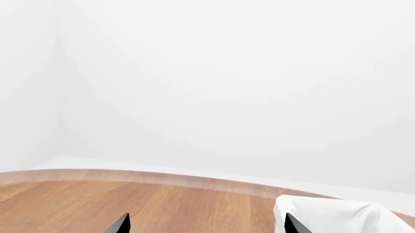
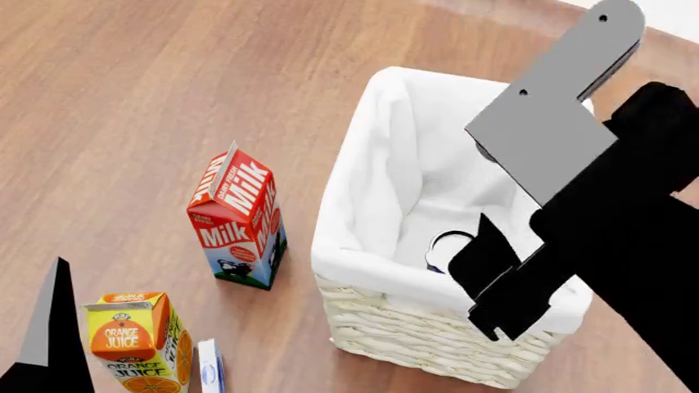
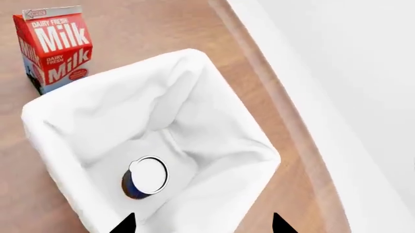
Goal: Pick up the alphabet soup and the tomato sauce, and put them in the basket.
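Note:
The cream wicker basket [image 2: 415,348] with white cloth lining stands right of centre in the head view. The alphabet soup [image 3: 146,177], a blue can with a pale lid, stands upright on the basket's floor [image 2: 446,244]. My right gripper [image 3: 202,225] hangs open above the basket's near rim [image 3: 58,104], empty, with the can below and ahead of it; the head view shows it [image 2: 492,282] over the basket's right side. My left gripper [image 1: 207,225] is open and empty over bare wood, a corner of the basket's cloth [image 1: 337,216] beside one finger. The tomato sauce is out of view.
A red milk carton [image 2: 238,217] stands just left of the basket, also in the right wrist view [image 3: 55,43]. An orange juice carton [image 2: 137,344] and the edge of a blue-white carton [image 2: 209,368] stand at the lower left. The wooden surface ends at a curved edge [image 1: 194,179] before a white wall.

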